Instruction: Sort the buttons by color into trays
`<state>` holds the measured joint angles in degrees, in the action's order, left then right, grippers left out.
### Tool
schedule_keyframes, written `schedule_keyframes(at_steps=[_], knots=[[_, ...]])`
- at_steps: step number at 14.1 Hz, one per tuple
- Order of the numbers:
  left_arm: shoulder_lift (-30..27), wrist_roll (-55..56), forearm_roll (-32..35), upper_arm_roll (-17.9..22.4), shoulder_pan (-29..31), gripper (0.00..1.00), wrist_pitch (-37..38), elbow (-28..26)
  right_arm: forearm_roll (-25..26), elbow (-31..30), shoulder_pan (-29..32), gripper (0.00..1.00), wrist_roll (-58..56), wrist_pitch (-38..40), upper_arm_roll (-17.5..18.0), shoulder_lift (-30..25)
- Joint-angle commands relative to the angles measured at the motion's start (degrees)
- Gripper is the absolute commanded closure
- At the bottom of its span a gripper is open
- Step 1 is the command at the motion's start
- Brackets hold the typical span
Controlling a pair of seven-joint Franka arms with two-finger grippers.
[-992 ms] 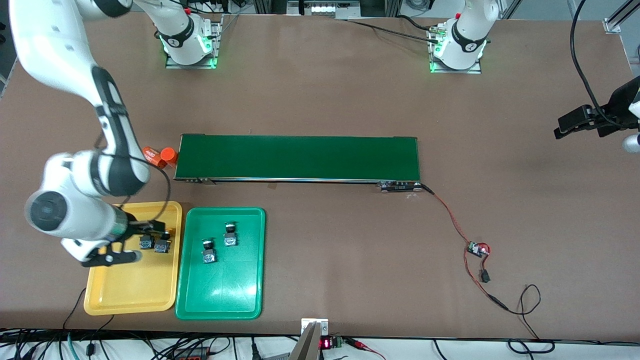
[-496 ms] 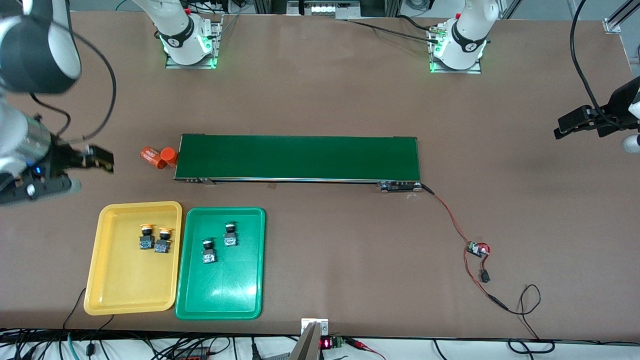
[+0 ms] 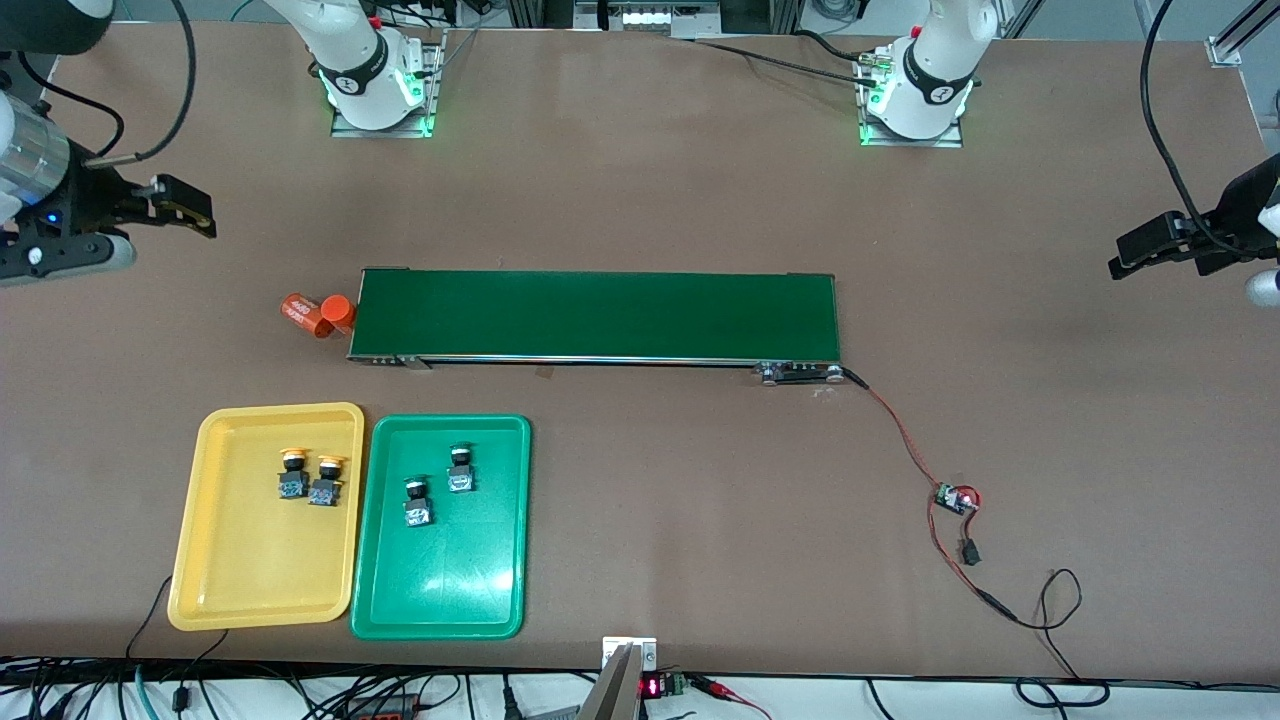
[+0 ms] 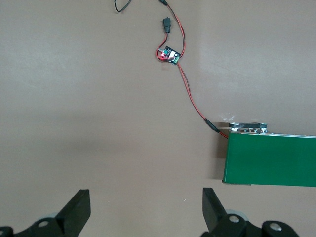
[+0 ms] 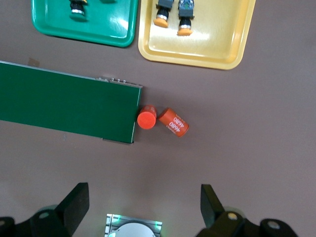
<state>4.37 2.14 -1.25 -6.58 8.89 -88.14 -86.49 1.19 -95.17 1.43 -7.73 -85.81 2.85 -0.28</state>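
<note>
Buttons: two yellow (image 3: 307, 478) in yellow tray (image 3: 215, 590), two green (image 3: 438, 485) in green tray (image 3: 500, 610) | light, rigid, slick caps; grasp blocky bodies | left gripper (image 4: 145, 210), right gripper (image 5: 143, 206): wide, empty, over bare table

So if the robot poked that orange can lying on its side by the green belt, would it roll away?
Probably. The lying orange can is round and rests on its side on the flat table, so a sideways poke should roll it. The upright can touching it might block it. It looks small, so likely light.
</note>
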Motion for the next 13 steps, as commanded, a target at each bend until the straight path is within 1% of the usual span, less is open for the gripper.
schedule_keyframes(at_steps=[1, 2, 3, 7, 9, 12, 13], knots=[[-0.94, -1.08, -0.33, -0.27, 0.34, 0.00, -1.50, -0.95, -0.93, -3.36, 0.32, 0.00, 5.33, 1.95, 0.66, -3.76], [-0.95, -1.08, -0.33, -0.27, 0.34, 0.00, -1.86, -0.96, -0.93, -3.27, 0.15, 0.00, 6.06, 1.70, 1.27, -3.58], [-0.95, -1.00, -0.33, -0.27, 0.34, 0.00, -1.86, -0.96, -0.93, -3.18, 0.15, 0.00, 6.06, 1.17, 1.19, -3.24], [-1.21, -1.08, -0.24, -0.18, 0.86, 0.00, -1.42, -0.96, -0.93, -3.18, 0.32, 0.00, 5.45, -5.15, 0.58, -1.04], [-1.21, -1.08, -0.24, -0.27, 0.86, 0.00, -1.42, -0.96, -1.02, -2.57, -0.03, 0.00, 5.62, -6.12, 0.49, -0.42], [-1.30, -1.08, -0.24, -0.27, 0.86, 0.00, -1.24, -0.96, -0.93, -0.03, -1.78, 0.00, 6.15, -6.39, -0.91, 1.77], [-1.30, -1.08, -0.24, -0.27, 0.86, 0.00, -1.16, -0.96, -0.93, 0.42, -2.22, 0.00, 6.15, -6.65, -2.13, 2.04]])
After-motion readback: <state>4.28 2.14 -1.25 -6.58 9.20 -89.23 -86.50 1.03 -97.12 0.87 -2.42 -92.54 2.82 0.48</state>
